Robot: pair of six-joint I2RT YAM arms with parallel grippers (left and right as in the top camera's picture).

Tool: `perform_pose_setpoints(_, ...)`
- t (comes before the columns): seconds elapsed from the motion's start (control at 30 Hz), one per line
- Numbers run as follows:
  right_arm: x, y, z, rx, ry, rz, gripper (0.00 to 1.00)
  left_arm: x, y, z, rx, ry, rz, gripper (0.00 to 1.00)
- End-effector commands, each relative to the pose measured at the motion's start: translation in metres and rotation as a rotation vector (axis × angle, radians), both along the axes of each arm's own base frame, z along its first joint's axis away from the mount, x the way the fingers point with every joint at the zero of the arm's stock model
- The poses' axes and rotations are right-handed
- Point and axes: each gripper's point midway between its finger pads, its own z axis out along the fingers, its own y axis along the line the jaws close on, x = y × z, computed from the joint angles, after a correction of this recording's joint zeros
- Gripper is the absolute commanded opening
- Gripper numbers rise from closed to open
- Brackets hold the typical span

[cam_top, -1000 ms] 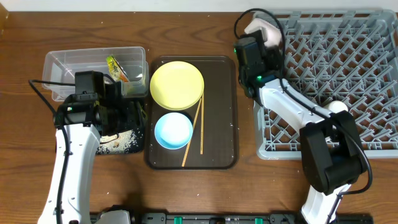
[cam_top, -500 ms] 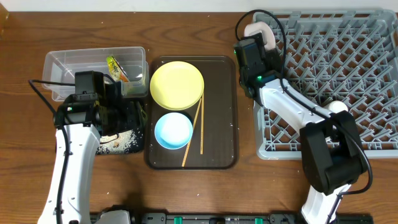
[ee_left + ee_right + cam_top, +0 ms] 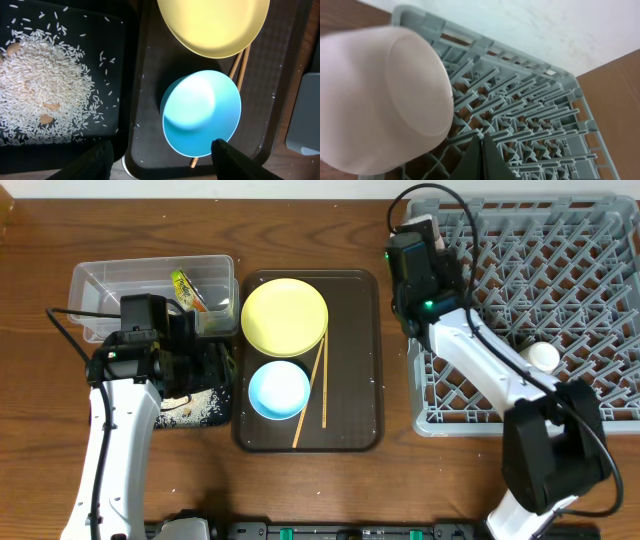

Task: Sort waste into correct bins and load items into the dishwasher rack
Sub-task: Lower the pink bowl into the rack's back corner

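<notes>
Right pincer (image 3: 481, 145) has swung farther over the far-left corner of the rack (image 3: 535, 120), shut and empty beside the tilted pink bowl (image 3: 380, 95); a nudge could knock it off. Left pincer (image 3: 161, 157) gapes empty.

Yellow plate (image 3: 284, 316) and light blue bowl (image 3: 278, 389), upright and empty, sit on a brown tray (image 3: 355, 380), with two chopsticks (image 3: 323, 390) just beside them. Rice grains (image 3: 40, 90) are heaped in the black tray (image 3: 107, 40). A snack wrapper (image 3: 186, 287) lies in the clear tub (image 3: 100, 280). A white cup (image 3: 543, 356) sits in the grey rack (image 3: 600, 270). A pale pink bowl (image 3: 375, 100) is tilted at the rack's corner, base showing.
</notes>
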Motion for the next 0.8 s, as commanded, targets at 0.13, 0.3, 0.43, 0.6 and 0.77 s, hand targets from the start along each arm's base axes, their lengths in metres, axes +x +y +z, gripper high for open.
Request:
perform_pose_setpoints(0.13,-0.007,0.048,-0.018,0.191,0.115,0.246,0.11,-0.002,0.002,-0.001,0.011,0.001,-0.004,0.65)
perform_pose_setpoints(0.3,-0.013,0.064,-0.023,0.219,0.140,0.287,0.41,-0.002,0.002,-0.001,0.011,0.001,-0.004,0.66)
perform_pose_setpoints(0.43,-0.011,0.055,-0.020,0.171,0.113,0.238,0.38,-0.002,0.002,-0.001,0.011,0.001,-0.004,0.66)
perform_pose_setpoints(0.6,-0.014,0.062,-0.024,0.030,0.179,0.339,0.31,-0.002,0.002,-0.001,0.011,0.001,-0.004,0.66)
perform_pose_setpoints(0.77,-0.027,0.109,-0.028,0.049,0.203,0.502,0.21,-0.002,0.002,-0.001,0.011,0.001,-0.004,0.66)
